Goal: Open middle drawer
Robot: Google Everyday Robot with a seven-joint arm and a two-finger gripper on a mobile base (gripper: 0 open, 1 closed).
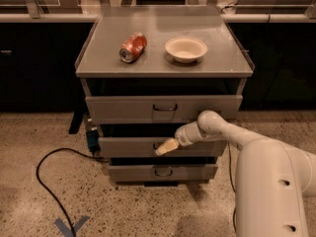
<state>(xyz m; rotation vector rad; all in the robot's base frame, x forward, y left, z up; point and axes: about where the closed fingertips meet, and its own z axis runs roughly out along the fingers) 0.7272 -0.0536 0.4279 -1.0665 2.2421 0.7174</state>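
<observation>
The gripper [167,146] sits against the front of the middle drawer [128,146], right at the small dark handle at its centre. Its cream tip points down and to the left, and I cannot tell whether the jaws are closed on the handle. The white arm [232,135] comes in from the lower right, across the drawer's right half.

The middle drawer is the second of three grey fronts, between the top drawer [118,108] and the lowest drawer [133,173]. On the desk [158,26] above, a crushed red can [133,47] lies on its side, with a white bowl [185,49] near it to the right, apart from it. A black cable [44,169] loops over the speckled floor at the left.
</observation>
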